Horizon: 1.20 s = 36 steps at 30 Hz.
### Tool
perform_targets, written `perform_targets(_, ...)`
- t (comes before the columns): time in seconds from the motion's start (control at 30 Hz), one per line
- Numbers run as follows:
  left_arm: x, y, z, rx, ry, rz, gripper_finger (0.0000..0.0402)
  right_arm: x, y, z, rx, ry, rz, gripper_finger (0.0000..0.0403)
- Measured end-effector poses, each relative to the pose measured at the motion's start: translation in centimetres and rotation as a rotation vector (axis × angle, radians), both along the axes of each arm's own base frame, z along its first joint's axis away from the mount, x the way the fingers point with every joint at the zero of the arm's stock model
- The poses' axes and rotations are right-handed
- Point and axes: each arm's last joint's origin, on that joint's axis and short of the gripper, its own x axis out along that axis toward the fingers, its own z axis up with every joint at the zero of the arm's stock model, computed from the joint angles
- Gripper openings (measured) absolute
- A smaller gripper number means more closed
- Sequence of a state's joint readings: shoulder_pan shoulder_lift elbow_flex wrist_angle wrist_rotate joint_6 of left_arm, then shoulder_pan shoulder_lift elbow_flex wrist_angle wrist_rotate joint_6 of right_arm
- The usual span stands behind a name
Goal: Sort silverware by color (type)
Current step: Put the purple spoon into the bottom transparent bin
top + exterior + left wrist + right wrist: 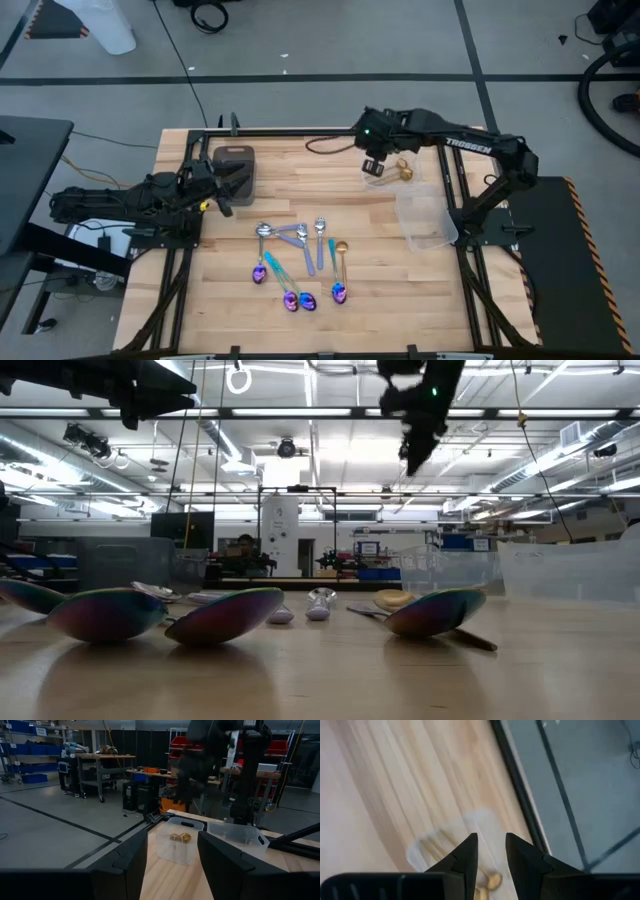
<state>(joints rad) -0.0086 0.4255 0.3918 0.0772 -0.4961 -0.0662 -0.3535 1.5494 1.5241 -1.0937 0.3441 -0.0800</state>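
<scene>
Gold spoons (401, 172) sit inside a small clear container (386, 176) at the table's far right, directly under the right gripper (373, 165), which hangs above it with fingers (465, 854) parted by a narrow gap and nothing between them. Gold bowls (493, 881) show just past those fingertips in the right wrist view. Rest of the silverware lies mid-table, well apart from that gripper: silver spoons (265, 231), one more gold spoon (341, 250), iridescent purple-blue spoons (290, 297) nearest the front edge. Larger clear container (425, 222) sits beside the small one, toward the front. Left gripper (226, 192) rests at the left edge, fingers partly open, empty, next to the dark tray (236, 160).
</scene>
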Motion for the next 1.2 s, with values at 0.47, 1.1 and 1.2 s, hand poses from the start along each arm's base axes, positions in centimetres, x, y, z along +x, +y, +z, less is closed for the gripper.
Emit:
perform_targets(0.47, 0.0, 0.0, 0.0, -0.001, 0.0, 0.0, 0.0183, -0.4, 2.5, 9.7, -0.004, -0.354, -0.074, 0.0109)
perform_targets(1.1, 0.0, 0.0, 0.0, -0.001, 0.0, 0.0, 0.0183, -0.9, 4.6, 13.3, 0.152, -0.561, -0.057, 0.0109)
perform_targets(1.2, 0.0, 0.0, 0.0, -0.001, 0.0, 0.0, 0.0183, -0.7, 5.3, 13.3, 0.164, -0.563, -0.042, 0.0109)
